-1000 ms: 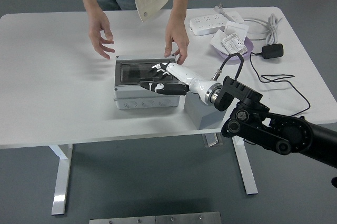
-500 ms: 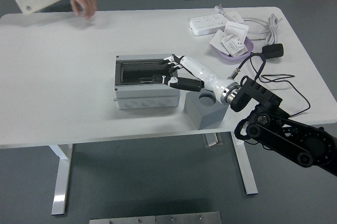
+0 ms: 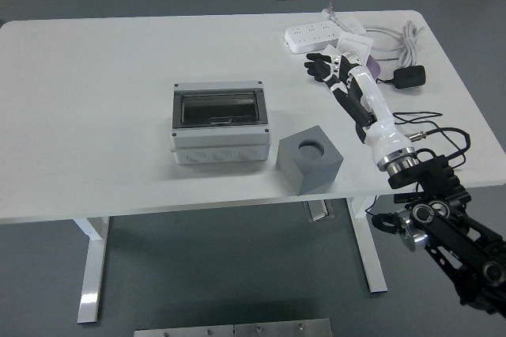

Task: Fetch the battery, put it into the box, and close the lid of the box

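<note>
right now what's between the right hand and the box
In the head view, only bare white table lies between the right hand and the box; the grey block sits nearer, off that line.

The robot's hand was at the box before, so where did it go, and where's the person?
The right hand swung away from the grey box, right and toward the far side, near the purple dish. The person walked out of view. The box, grey cube and power strip stayed put.

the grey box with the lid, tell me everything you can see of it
The box is a light grey plastic enclosure, rectangular, sitting flat near the middle of the white table. A dark, see-through lid covers its top and looks shut. Small screws mark the corners, and round knockout marks line its front wall. A grey cube stands close by on its right. No hand touches it.
</note>
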Controlling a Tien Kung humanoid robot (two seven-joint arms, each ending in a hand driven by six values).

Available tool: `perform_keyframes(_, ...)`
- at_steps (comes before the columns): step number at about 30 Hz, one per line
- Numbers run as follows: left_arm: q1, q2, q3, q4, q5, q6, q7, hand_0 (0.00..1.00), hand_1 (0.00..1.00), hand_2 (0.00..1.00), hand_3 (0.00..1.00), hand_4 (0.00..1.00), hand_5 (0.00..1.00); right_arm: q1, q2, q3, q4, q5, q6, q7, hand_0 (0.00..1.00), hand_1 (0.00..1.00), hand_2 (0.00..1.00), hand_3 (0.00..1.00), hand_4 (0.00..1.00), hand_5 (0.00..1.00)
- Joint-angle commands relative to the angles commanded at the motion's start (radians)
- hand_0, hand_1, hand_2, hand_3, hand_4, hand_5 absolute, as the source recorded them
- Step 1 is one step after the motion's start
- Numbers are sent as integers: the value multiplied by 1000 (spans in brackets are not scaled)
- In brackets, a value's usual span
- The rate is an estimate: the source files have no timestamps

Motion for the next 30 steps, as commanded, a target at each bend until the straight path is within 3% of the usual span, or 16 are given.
perform_keyframes(2, 1, -2, -3, 0, 2, 0, 0, 660, 750, 713, 807, 656, 264, -39, 5, 0, -10, 77, 6, 49, 703, 655, 692, 662, 767, 644)
perform_keyframes(3, 2, -2, -5, 0, 4, -1, 1, 661, 751, 713, 809, 657, 264, -54, 5, -1, -12, 108, 8, 68, 595, 598, 636, 632, 731, 588)
perform_keyframes(7, 3, -1, -11, 0, 9, -1, 1, 661, 751, 713, 809, 657, 264, -76, -1, 1, 0, 180, -1, 97, 595, 598, 636, 632, 731, 588)
perform_keyframes(14, 6, -1, -15, 0, 12, -2, 2, 664, 750, 714, 809, 657, 265, -68, 7, 40, 32, 37, -37, 48, 595, 595, 641, 653, 742, 604)
perform_keyframes(15, 6, -1, -15, 0, 11, -2, 2, 664, 749, 712, 809, 657, 263, -66, 7, 44, 30, 28, -38, 46, 643, 623, 659, 655, 753, 624)
perform_keyframes(21, 4, -2, -6, 0, 1, -2, 0, 666, 749, 712, 810, 657, 265, -51, 14, 64, -11, 74, -47, 56, 658, 627, 661, 646, 765, 641)
perform_keyframes(27, 4, -2, -4, 0, -3, -2, 0, 667, 749, 712, 809, 657, 264, -23, 40, 74, -26, -2, -143, 6, 648, 631, 660, 650, 768, 651)
perform_keyframes(30, 3, -1, -3, 0, -5, -2, 0, 667, 749, 712, 809, 657, 264, -21, 40, 84, -17, -68, -153, -19, 648, 631, 660, 650, 768, 651)
